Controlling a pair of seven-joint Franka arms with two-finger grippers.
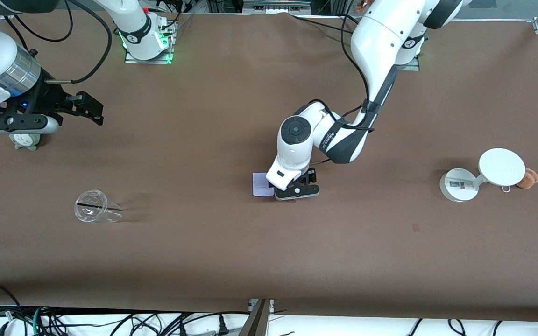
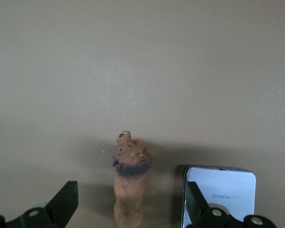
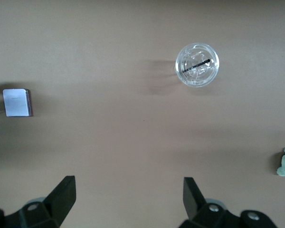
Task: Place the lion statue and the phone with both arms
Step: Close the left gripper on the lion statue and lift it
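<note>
My left gripper (image 1: 297,190) is low over the table's middle, fingers spread wide. In its wrist view the lion (image 2: 130,178) lies between the fingers (image 2: 64,203), touching neither; the phone (image 2: 220,191) lies just outside one finger, partly covered by it. From the front I see a good part of the phone (image 1: 260,184); the arm hides the lion. My right gripper (image 1: 40,112) waits open above a grey-green plush (image 1: 25,140), mostly hidden beneath it.

brown table (image 1: 231,252); cables (image 1: 157,324) along edge
</note>
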